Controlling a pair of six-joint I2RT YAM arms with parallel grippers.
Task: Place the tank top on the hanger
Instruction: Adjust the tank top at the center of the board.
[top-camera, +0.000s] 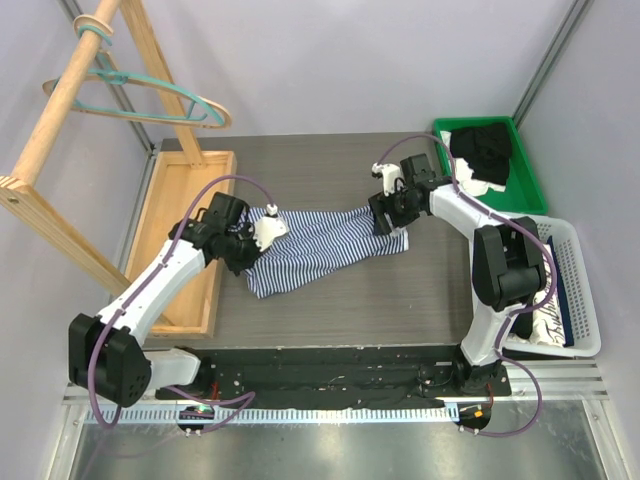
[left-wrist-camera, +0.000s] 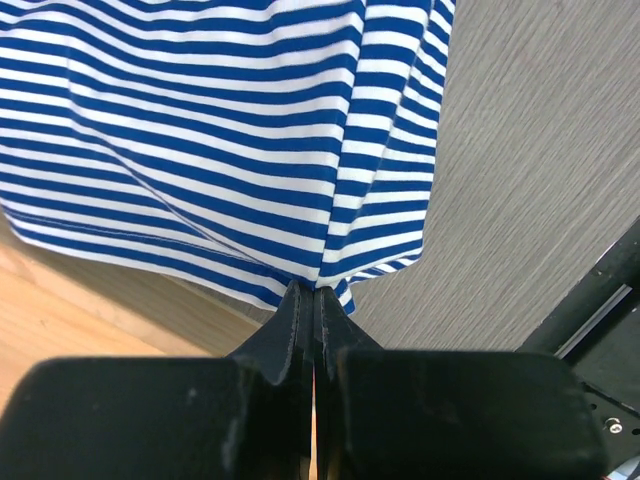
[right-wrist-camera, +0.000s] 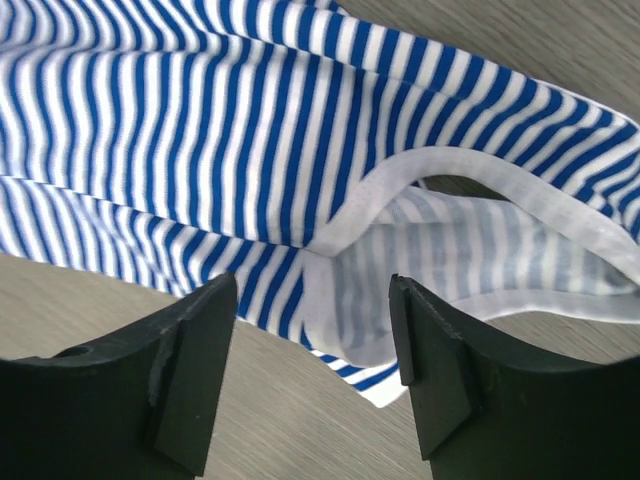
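Note:
The striped tank top (top-camera: 320, 245) lies stretched across the dark table between my two grippers. My left gripper (top-camera: 250, 250) is at its left end, beside the wooden tray. In the left wrist view that gripper (left-wrist-camera: 316, 290) is shut on a bunched edge of the tank top (left-wrist-camera: 200, 130), which hangs away from the fingertips. My right gripper (top-camera: 385, 215) is at the top's right end. In the right wrist view it (right-wrist-camera: 312, 290) stands open, its fingers on either side of a white-trimmed opening (right-wrist-camera: 400, 170) of the tank top (right-wrist-camera: 200, 130). The teal hanger (top-camera: 150, 80) hangs on the wooden rail at the far left.
A wooden rack (top-camera: 60, 110) rises at the back left above a shallow wooden tray (top-camera: 185, 185). At the back right, a green bin (top-camera: 528, 165) holds a black garment (top-camera: 482, 150). A white basket (top-camera: 590, 300) with folded clothes stands at the right edge.

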